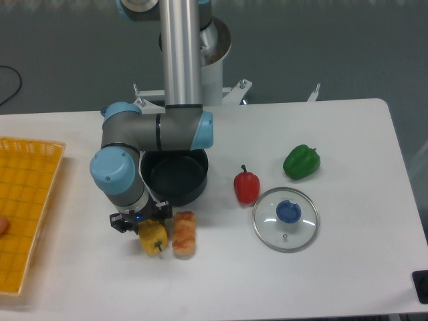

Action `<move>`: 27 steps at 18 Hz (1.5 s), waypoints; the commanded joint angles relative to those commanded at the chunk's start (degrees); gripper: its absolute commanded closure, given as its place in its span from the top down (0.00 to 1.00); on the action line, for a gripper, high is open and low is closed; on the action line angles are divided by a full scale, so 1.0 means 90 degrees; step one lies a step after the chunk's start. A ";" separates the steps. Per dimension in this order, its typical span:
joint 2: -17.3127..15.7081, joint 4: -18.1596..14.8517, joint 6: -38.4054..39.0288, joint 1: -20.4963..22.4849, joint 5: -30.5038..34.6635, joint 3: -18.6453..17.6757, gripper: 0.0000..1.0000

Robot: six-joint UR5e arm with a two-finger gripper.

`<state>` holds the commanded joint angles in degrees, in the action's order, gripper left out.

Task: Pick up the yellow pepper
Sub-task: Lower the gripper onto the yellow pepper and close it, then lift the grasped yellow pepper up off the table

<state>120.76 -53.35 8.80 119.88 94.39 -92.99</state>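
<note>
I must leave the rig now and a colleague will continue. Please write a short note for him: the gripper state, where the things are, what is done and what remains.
Gripper: lowered over the yellow pepper, near the table's front edge. The fingers are partly open.
Yellow pepper: under the gripper, right beside the orange-and-white striped roll, which lies on its right in the picture. Whether it rests on the white table or is lifted is unclear.
Others: black pot behind the gripper, red pepper, green pepper, glass lid, yellow tray on the picture's left.
Done: approach.
Left: confirm the grasp, lift the pepper clear.
</note>
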 joint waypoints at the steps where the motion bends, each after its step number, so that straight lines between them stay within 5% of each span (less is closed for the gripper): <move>1: -0.0010 -0.0010 -0.0234 0.0000 0.0000 0.0000 0.57; 7: -0.0438 -0.0194 -0.1407 0.0195 -0.0019 0.0000 0.57; 11: -0.0625 -0.0799 -0.2304 0.0429 -0.0019 0.0165 0.57; 15: -0.0645 -0.0956 -0.3311 0.0459 -0.0029 0.0166 0.57; 21: -0.1025 -0.1864 -0.4052 0.0605 -0.0107 0.0293 0.57; 27: -0.1152 -0.1894 -0.4805 0.0732 -0.0127 0.0468 0.57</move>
<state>110.39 -70.40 -34.44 126.47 93.25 -88.77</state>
